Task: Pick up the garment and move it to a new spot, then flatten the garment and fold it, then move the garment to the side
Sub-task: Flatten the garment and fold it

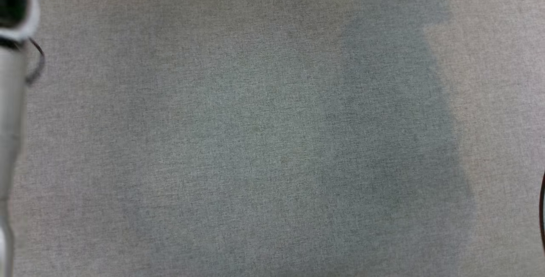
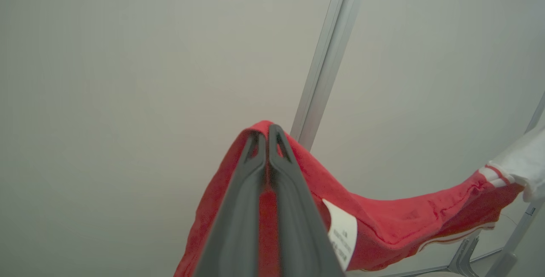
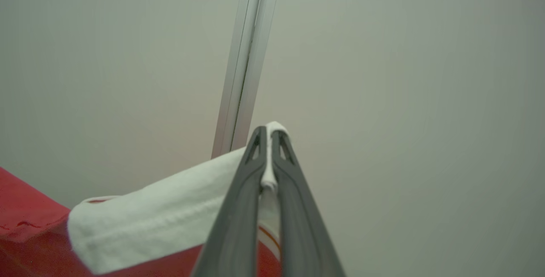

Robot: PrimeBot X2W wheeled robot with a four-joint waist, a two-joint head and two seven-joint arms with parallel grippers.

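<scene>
grip: left gripper [image 2: 267, 134] clamped on the garment's [image 2: 404, 221] red cloth, right gripper [image 3: 268, 134] clamped on its white band | where: garment slung between them, in front of the metal post [image 2: 323, 64] | step: carrying it over; probably best to spread both arms evenly, pinches firm, before lowering | around: white label [image 2: 342, 234] on the red cloth near the post; grey table [image 1: 272, 123] | risk: the post behind may snag a swinging hem

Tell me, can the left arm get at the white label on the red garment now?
Probably not as it stands. The left end effector is shut on the red garment, and the white label lies close beside it; it would have to let go first.
</scene>
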